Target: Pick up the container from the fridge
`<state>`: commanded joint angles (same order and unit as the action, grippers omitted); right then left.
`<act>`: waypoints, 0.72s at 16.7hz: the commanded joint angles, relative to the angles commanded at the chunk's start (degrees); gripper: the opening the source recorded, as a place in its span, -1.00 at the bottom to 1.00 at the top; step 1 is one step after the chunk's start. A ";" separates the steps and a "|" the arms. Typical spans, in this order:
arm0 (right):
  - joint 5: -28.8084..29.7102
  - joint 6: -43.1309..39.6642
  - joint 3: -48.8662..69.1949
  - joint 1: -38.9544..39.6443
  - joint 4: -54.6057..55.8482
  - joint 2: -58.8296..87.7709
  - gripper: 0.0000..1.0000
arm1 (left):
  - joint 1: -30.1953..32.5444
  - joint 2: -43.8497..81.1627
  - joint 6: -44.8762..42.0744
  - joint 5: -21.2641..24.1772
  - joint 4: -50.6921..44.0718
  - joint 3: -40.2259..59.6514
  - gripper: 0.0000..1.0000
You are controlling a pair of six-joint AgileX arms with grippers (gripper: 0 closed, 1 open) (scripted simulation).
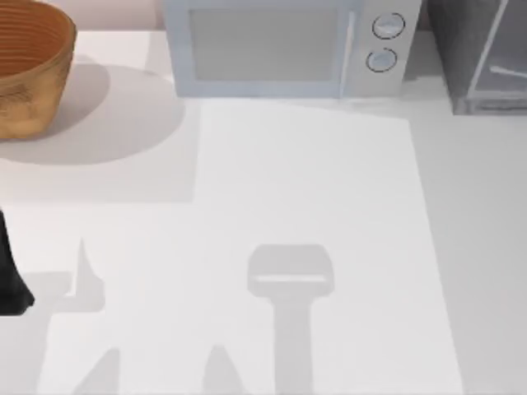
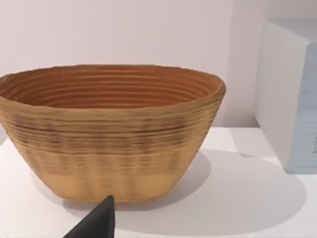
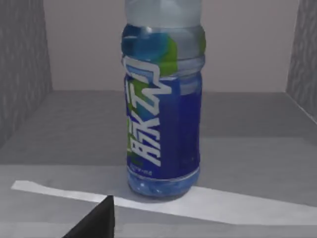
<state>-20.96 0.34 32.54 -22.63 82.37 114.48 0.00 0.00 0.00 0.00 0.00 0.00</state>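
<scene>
The container [image 3: 163, 114] is a translucent bottle with a blue label band and white lettering. It stands upright on the grey floor of the fridge [image 3: 257, 129], near the front edge; its top runs out of the picture. A dark part of my right gripper [image 3: 96, 220] shows low in the right wrist view, short of the bottle and apart from it. In the top view the fridge [image 1: 478, 49] sits at the table's far right corner, only partly in frame. My left arm [image 1: 10, 280] is parked at the table's left edge, with its gripper [image 2: 96, 223] facing the basket.
A large woven brown basket [image 1: 25, 66] [image 2: 111, 129] stands at the far left. A white microwave [image 1: 280, 45] with two round dials stands at the back centre, left of the fridge; its side [image 2: 290, 94] shows in the left wrist view. Grey fridge walls [image 3: 22, 69] flank the bottle.
</scene>
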 joint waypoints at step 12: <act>9.62 -0.42 22.97 9.11 -13.37 9.83 1.00 | 0.00 0.00 0.00 0.00 0.00 0.00 1.00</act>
<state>-11.34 -0.08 55.50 -13.52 69.00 124.30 0.00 0.00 0.00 0.00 0.00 0.00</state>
